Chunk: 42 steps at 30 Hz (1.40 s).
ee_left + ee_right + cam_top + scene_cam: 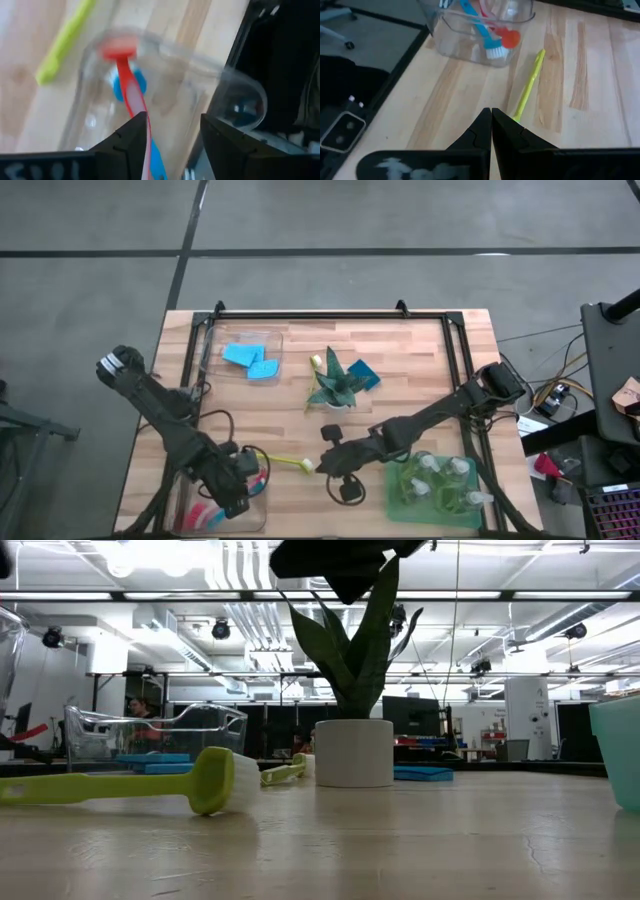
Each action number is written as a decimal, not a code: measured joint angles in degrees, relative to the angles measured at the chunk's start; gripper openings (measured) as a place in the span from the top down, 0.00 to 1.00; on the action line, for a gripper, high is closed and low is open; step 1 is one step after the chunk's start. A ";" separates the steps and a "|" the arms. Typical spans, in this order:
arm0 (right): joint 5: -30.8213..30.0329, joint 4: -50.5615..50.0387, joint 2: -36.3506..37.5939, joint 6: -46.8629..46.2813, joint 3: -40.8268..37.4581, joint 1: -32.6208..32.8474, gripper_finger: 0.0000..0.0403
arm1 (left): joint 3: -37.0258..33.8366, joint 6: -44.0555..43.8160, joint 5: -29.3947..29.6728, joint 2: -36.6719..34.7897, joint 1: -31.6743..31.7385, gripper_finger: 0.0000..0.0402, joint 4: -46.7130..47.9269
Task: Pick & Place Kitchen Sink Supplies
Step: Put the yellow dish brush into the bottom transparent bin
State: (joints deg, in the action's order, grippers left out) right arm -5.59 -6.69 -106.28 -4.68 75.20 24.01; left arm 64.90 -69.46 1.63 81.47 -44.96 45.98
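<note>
**Brush deposit at the near-left bin, with one brush left on the table**

The left gripper (238, 502) is shown poised over the clear plastic bin at the near-left corner (180, 498), its fingers (131, 137) parted to a moderate gap with a slim red-pink long-handled brush (129, 85) lying between and beyond them; whether the brush is touched cannot be told; the step is judged to be the release of that brush into the bin. A blue-handled brush (481, 35) is seen in the same bin beside the red-pink one.

The right gripper (491, 122) is held well above the table near its middle, fingers pressed together and empty, just beside the head of a yellow-green long-handled brush (288, 463) lying flat on the wood; an opening of the fingers and a grasp on the thin handle would be called for next, it is judged.

A second clear bin at the far left (272, 340) holds flat blue rectangular sponges (243, 356); another blue sponge (366, 372) lies on the table just right of the spiky green potted plant (332, 385); the green tray at the near right (396, 502) holds small clear pump bottles (458, 468).
</note>
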 joint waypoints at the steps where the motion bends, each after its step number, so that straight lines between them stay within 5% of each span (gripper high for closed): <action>1: 0.01 0.42 -0.06 -0.61 0.00 -0.02 0.98 | 0.26 0.98 1.78 -0.51 0.01 0.57 0.01; 9: -0.80 2.58 -0.19 -4.16 0.00 -0.48 0.93 | 1.23 14.45 31.68 -5.85 -0.26 0.56 -4.58; 14: -1.95 2.74 -1.55 -6.01 0.00 -0.39 0.74 | 1.19 30.31 54.77 -7.50 -0.84 0.56 -14.97; 20: -7.49 3.05 -5.65 -8.67 0.44 -0.92 0.49 | 0.49 50.11 72.68 -6.27 -0.55 0.55 -31.68; 26: -7.95 2.92 -11.01 -11.89 2.59 -2.21 0.38 | 0.46 58.02 82.94 -2.90 1.39 0.56 -39.03; 42: -7.51 4.43 -15.51 -17.70 3.96 -2.32 0.37 | 0.44 58.45 83.14 0.15 3.59 0.55 -39.12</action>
State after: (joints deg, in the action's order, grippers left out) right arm -13.10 -2.26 -121.80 -22.37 79.15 21.69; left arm 65.34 -11.00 84.77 81.62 -41.36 6.85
